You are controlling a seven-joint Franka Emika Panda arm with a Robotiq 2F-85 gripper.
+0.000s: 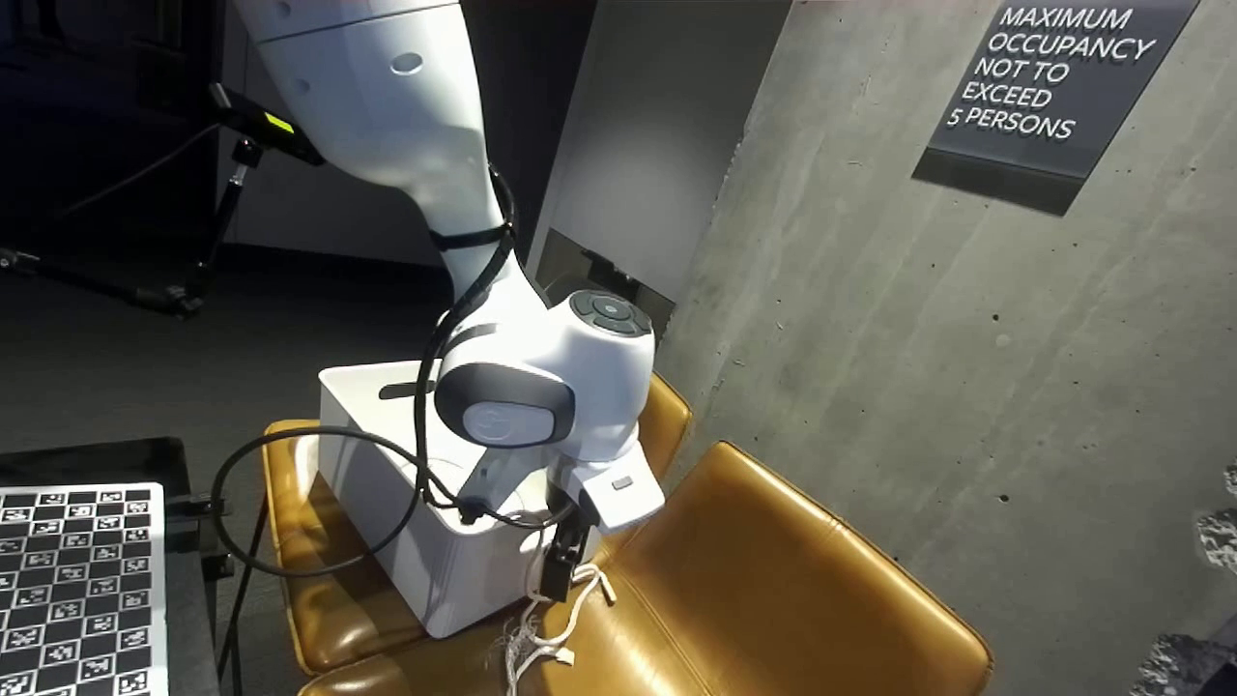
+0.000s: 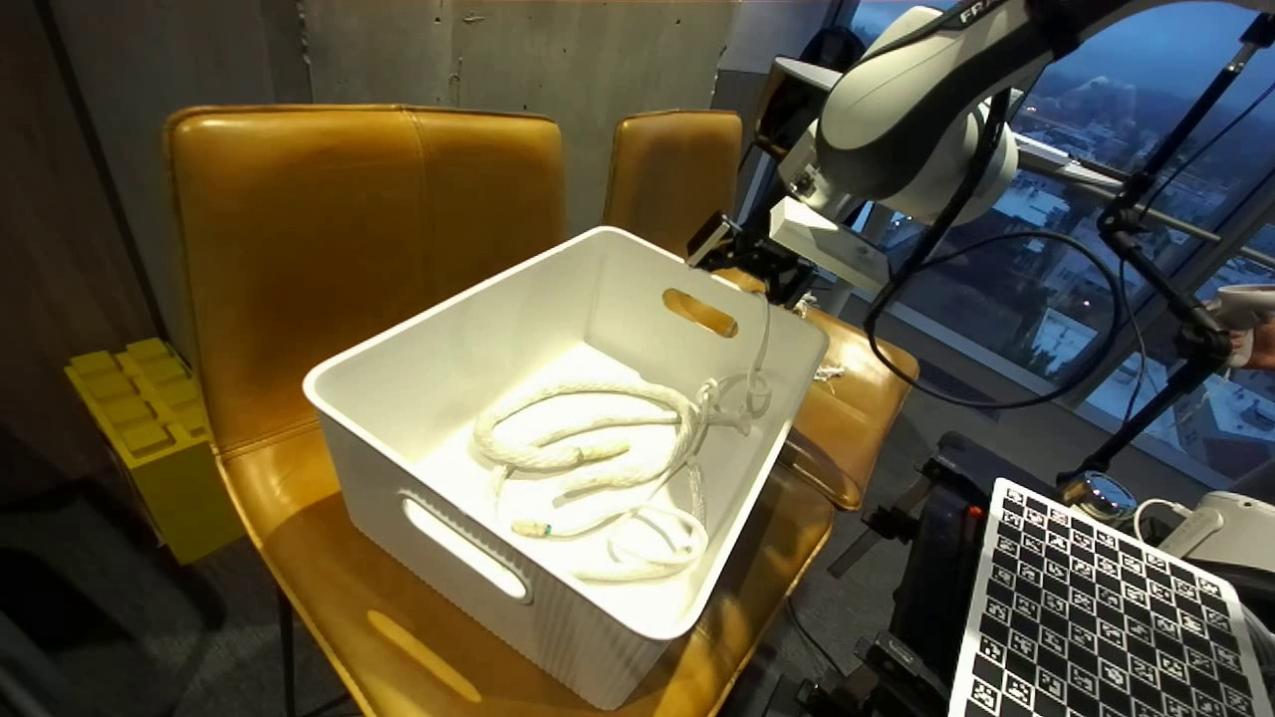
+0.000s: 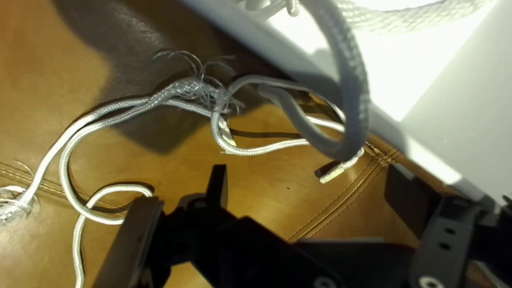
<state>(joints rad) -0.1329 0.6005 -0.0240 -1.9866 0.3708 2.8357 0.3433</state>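
Noted a concrete wall [image 1: 918, 338] at the back of an exterior view, bearing a dark occupancy sign [image 1: 1053, 82]. Recorded a white robot arm [image 1: 387, 106] reaching in from the top edge in both exterior views. Observed tan leather chairs [image 2: 379, 289] placed side by side. Found a white bin [image 2: 369, 473] standing upright on one of them. Logged a patterned board [image 2: 1106, 597] set apart from the bin. Located the gripper [image 2: 750, 261] low, just outside the bin and above the neighbouring seat [image 3: 276, 196], with jaws spread wide and leather visible between them. Cannot confirm contact with bin or cord. Found pale rope [image 2: 528, 461] coiled inside the bin. Observed a hanging loop [image 3: 354, 88] passing over the bin's edge near the gripper. Located white cord [image 3: 256, 151] on the neighbouring seat, outside the bin, partly hidden behind the gripper. Noted a frayed patch [image 3: 192, 90] along the cord. Noted also a blunt pale tip [image 3: 334, 172] close to the bin.
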